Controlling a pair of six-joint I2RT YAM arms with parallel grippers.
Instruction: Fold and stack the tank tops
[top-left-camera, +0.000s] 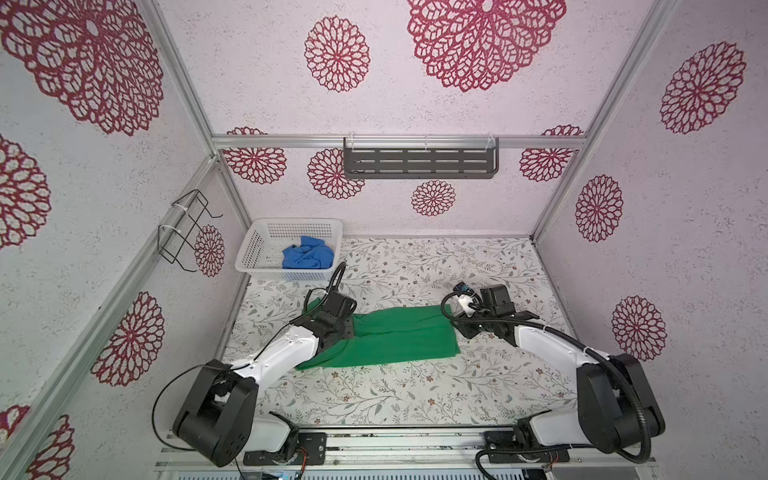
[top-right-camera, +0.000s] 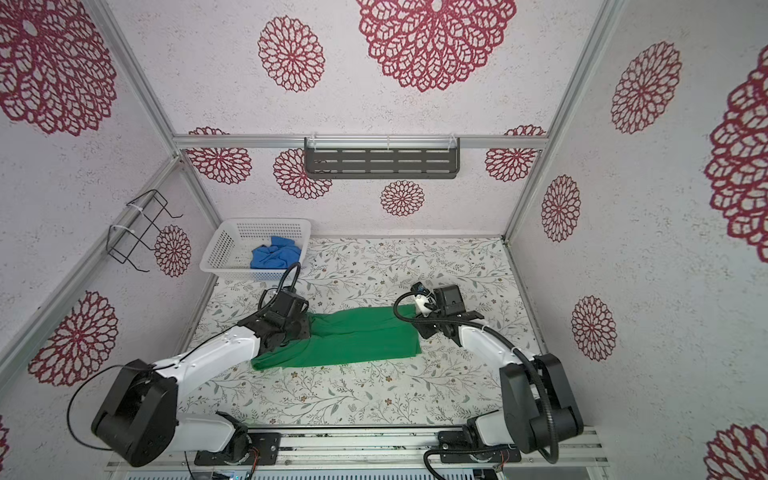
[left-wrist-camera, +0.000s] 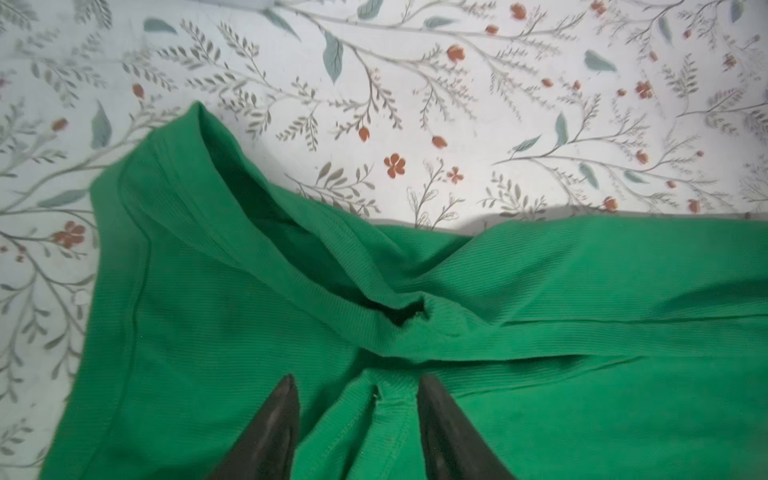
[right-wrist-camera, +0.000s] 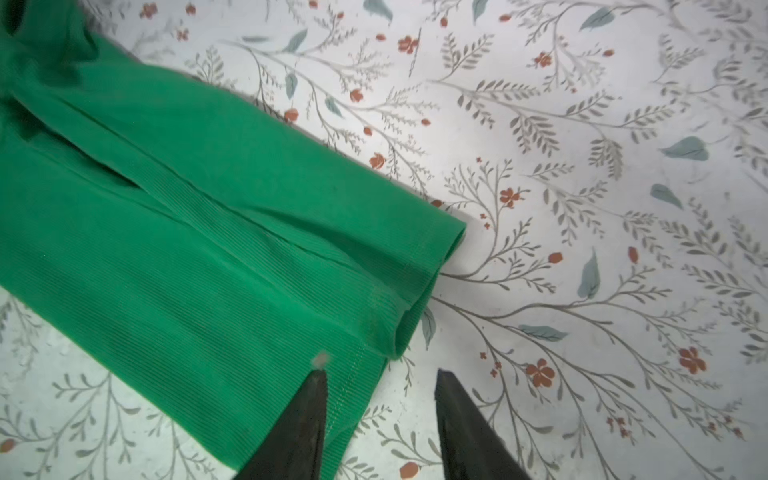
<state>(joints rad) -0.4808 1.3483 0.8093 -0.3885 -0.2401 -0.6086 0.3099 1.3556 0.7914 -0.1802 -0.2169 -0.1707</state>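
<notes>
In both top views the green tank top (top-left-camera: 399, 336) lies as a long folded band across the middle of the floral table (top-left-camera: 415, 395). The blue tank top (top-left-camera: 307, 257) sits crumpled in the white basket (top-left-camera: 253, 249), at the upper left of the tabletop. The left gripper (left-wrist-camera: 356, 377) hangs over the band's left end with its fingers apart, and a hemmed fold of green cloth runs between them without being pinched. The right gripper (right-wrist-camera: 379, 372) is also parted, with one finger over the hem at the band's right end and the other over bare table. The likeliest trouble seems to be at the left end. If the arm rises or swings aside, the fold between the fingers could catch on a tip and drag the soft ribbed cloth, opening the fold. That end already gapes and bunches, so a further fold over it would probably come out lumpy and uneven. At the right end, a finger brushing the hem could flip the corner back. The blue top looks tangled and may come out of the basket bunched.
</notes>
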